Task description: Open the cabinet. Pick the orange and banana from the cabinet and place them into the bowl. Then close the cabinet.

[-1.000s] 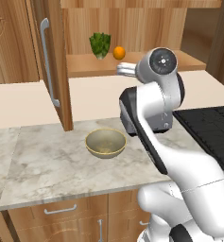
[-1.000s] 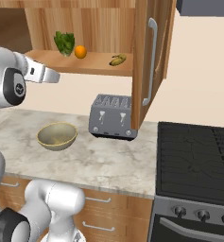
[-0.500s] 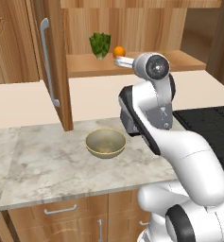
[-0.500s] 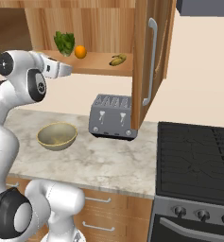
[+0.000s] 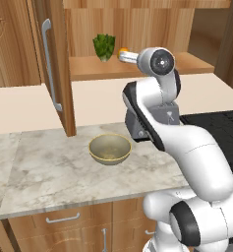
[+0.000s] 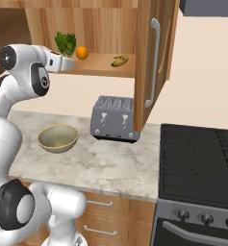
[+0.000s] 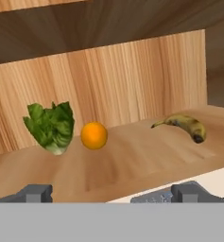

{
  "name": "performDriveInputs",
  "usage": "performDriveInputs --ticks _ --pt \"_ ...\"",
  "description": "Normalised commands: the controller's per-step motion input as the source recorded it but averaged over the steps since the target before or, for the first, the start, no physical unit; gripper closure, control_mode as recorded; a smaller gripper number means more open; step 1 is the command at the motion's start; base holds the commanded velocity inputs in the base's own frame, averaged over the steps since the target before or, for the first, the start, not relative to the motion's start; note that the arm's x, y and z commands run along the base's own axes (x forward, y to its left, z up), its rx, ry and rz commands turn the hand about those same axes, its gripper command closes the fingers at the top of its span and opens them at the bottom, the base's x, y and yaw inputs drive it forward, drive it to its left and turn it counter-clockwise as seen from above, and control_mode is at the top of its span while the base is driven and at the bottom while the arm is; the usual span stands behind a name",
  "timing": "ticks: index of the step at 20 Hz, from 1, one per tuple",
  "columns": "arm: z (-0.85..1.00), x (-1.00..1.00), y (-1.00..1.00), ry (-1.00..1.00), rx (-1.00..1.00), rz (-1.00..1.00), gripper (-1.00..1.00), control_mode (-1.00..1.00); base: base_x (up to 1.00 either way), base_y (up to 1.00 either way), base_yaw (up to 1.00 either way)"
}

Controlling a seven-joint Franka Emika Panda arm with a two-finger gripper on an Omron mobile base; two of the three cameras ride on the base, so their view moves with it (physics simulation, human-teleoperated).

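In the left base view your arm hides most of the orange point(image 5: 122, 50); from the hand you see it whole, a small bright ball on the cabinet point(image 6: 145, 53) shelf between the leafy green point(image 7: 51, 126) and the banana point(image 7: 185, 125). Your gripper point(image 7: 112, 193) is spread wide, empty. The bowl point(image 6: 57, 138) sits on the counter point(image 6: 106, 166).
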Motion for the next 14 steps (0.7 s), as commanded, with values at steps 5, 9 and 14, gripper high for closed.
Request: performDriveInputs --ticks 5,9,14 --pt "0.0 0.64 0.0 0.04 0.0 0.0 -1.0 -1.0 0.0 0.0 0.0" --pt "0.0 0.6 0.0 0.08 0.0 0.0 -1.0 -1.0 0.0 0.0 0.0" --pt "0.0 0.66 0.0 0.08 0.0 0.0 -1.0 -1.0 0.0 0.0 0.0"
